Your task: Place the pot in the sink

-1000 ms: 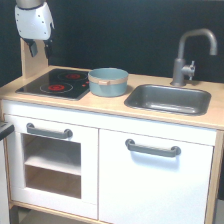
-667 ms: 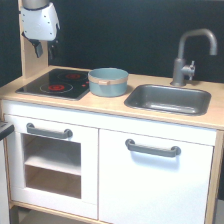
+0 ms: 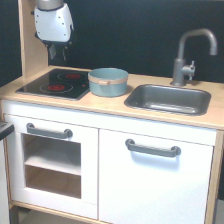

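Pot (image 3: 107, 81): a round, shallow teal-blue pot with a tan band under the rim; it stands upright on the wooden counter (image 3: 107, 105), touching or overlapping the right edge of the hob, between the hob and the sink.
Sink (image 3: 168, 99): a dark grey rectangular basin with rounded corners, sunk into the counter on the right; it lies just beside the pot, and nothing is seen inside it.
Hob (image 3: 52, 83): a black plate with two red rings, on the left part of the counter.
Tap (image 3: 189, 55): a grey curved tap at the far edge of the sink, its spout bending to the right.
Gripper (image 3: 55, 51): it hangs from the white arm housing at the top left, above the far side of the hob, well apart from the pot; the fingers are dark against a dark wall, so I cannot tell whether the jaws are released or clenched. It grasps nothing visible.
Cabinet front: a white oven door with a window and grey handle (image 3: 49, 132) on the left, a plain white door with a grey handle (image 3: 152, 148) on the right.
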{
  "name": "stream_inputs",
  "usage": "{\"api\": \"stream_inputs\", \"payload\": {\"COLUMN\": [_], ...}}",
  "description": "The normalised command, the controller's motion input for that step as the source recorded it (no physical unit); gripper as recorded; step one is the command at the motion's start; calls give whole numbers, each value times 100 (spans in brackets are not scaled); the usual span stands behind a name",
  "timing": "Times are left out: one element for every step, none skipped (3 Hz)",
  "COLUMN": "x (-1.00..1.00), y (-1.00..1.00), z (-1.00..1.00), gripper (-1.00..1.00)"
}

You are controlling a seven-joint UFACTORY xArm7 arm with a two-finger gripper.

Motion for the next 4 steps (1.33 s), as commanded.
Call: {"api": "stream_inputs", "payload": {"x": [87, 80, 70, 33], "y": [7, 16, 17, 13], "z": [-10, -30, -47, -68], "gripper": [100, 100, 100, 100]}}
